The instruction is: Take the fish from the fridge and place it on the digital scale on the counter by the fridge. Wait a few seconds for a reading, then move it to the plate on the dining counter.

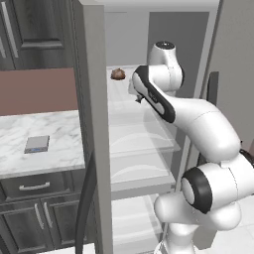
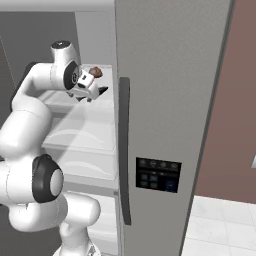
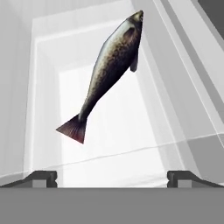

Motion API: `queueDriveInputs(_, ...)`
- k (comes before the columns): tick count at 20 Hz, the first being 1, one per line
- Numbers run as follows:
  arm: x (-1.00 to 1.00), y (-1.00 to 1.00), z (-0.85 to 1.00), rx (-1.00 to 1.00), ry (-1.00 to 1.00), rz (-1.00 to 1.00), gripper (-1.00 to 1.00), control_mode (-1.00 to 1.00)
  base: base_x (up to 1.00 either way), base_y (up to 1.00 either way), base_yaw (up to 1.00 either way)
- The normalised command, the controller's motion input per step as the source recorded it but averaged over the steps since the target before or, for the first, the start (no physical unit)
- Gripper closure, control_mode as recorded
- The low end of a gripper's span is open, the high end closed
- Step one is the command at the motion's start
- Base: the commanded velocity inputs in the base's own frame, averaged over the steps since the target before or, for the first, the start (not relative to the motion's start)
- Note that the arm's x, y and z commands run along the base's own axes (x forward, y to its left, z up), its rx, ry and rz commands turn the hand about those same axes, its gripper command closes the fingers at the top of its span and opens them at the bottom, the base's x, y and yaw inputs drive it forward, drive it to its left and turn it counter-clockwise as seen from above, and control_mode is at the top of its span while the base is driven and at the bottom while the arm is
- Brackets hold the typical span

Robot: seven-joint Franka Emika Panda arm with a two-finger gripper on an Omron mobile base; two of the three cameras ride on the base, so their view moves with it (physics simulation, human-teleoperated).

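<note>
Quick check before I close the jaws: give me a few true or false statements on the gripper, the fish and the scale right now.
1. The gripper is open. True.
2. The fish is clamped between the fingertips. False: it lies on the fridge shelf ahead of them, untouched.
3. The digital scale has the fish on it. False: it sits bare on the counter.
4. A brown lump sits on a fridge shelf. True.
5. The fridge is closed. False: the arm reaches inside it.

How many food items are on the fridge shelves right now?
2: the fish ahead of the open gripper, and a brown lump at the shelf's back. The arm may hide others.
</note>
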Motion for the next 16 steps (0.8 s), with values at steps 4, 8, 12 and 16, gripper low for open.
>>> queueDriveInputs(4,0.46,0.0,-0.02,0.0,0.0,0.0,-1.0,-1.0,0.0,0.0,0.0)
queueDriveInputs(8,0.45,0.0,-0.03,0.0,0.0,0.0,-1.0,-1.0,0.0,0.0,0.0)
queueDriveInputs(12,0.35,0.0,0.0,-0.03,0.01,0.0,-1.0,-1.0,0.0,0.0,0.0)
queueDriveInputs(16,0.23,0.0,0.0,-0.04,0.06,-0.02,-1.0,-1.0,0.0,0.0,0.0)
